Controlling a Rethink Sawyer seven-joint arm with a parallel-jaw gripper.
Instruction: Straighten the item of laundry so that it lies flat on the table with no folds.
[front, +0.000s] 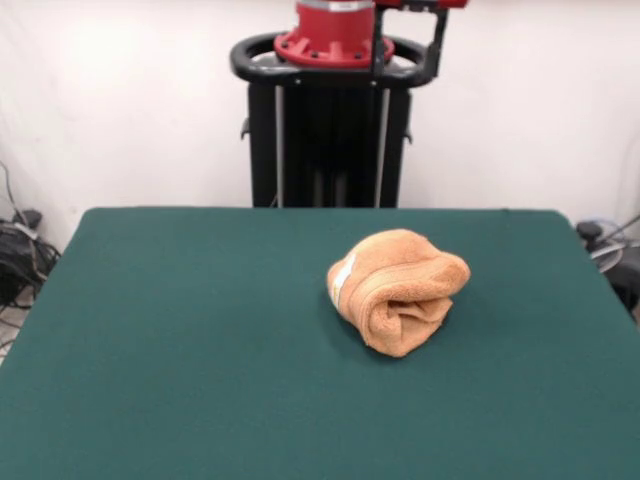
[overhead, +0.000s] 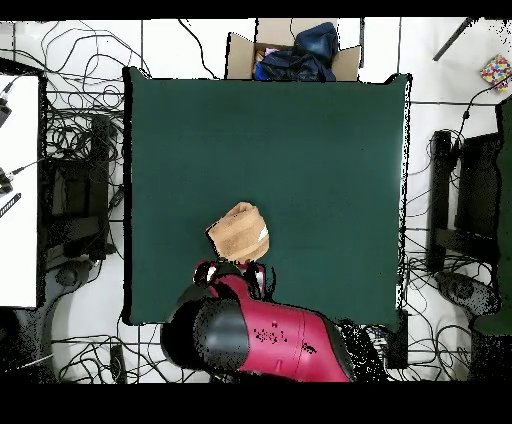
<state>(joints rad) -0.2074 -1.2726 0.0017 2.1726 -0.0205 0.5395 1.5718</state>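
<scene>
The towel (front: 398, 288) sits bunched in 1 rolled lump near mid-table (front: 180, 340), just beyond the arm's wrist (overhead: 235, 280) in the overhead view; the jaws are parted.

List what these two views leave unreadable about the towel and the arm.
- Gripper: only its open fingers show at the top of the front view; in the overhead view the arm covers it.
- Towel: bundled, so inner folds and underside are hidden in both views.
- Care label: too small to read.
</scene>
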